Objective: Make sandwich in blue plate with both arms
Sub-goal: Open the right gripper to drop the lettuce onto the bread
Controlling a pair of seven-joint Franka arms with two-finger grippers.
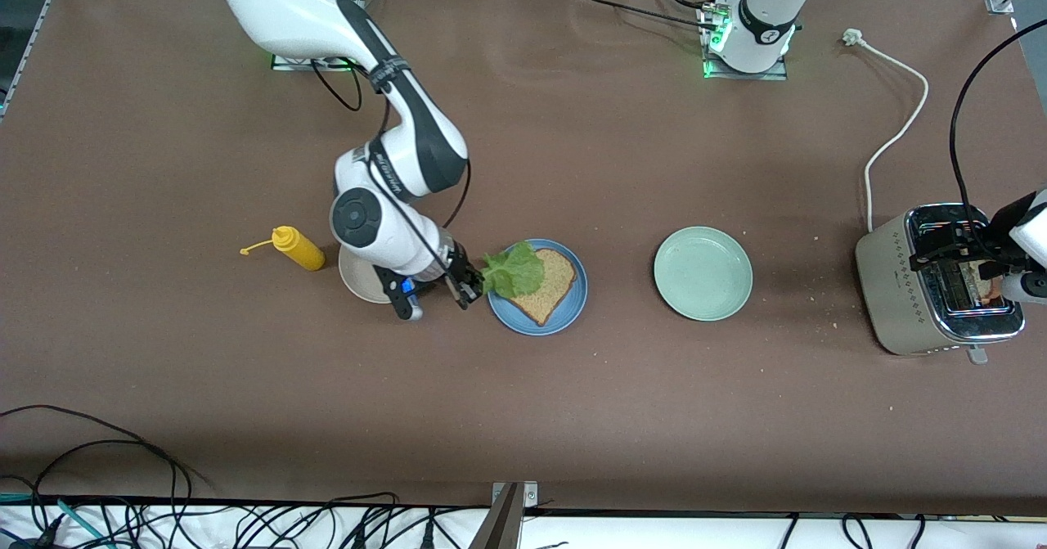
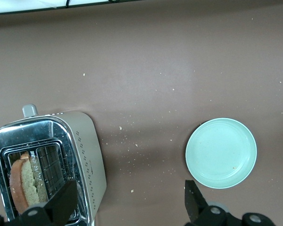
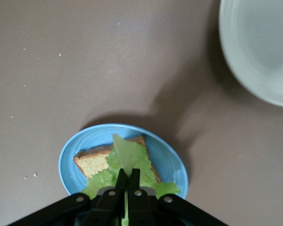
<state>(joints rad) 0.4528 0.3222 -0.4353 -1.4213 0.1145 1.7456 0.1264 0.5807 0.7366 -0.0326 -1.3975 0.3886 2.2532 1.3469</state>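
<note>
The big brown counter (image 1: 572, 418) held everything. The silver toaster (image 1: 932, 283) stood at the left arm's end of the counter, well apart from the blue plate (image 1: 572, 308), with a slice of bread (image 2: 20, 186) standing in one of its slots. The left gripper (image 2: 129, 207) hung over the toaster with its jaws wide open and nothing in them. The right arm (image 1: 393, 164) reached down beside the blue plate. The pale green plate (image 1: 702, 272) sat between the blue plate and the toaster, near the blue plate. The blue plate lay near the middle of the counter, and one brown bread slice (image 1: 550, 283) rested in it. A beige plate (image 1: 360, 279) sat just beside the blue plate, toward the right arm's end, partly hidden under the right arm. The right gripper (image 1: 466, 287) was at the blue plate's rim, its jaws pinched tight on the lettuce leaf (image 1: 515, 271), which lay partly over the bread slice. A yellow squeeze bottle (image 1: 296, 248) lay beside the beige plate.
</note>
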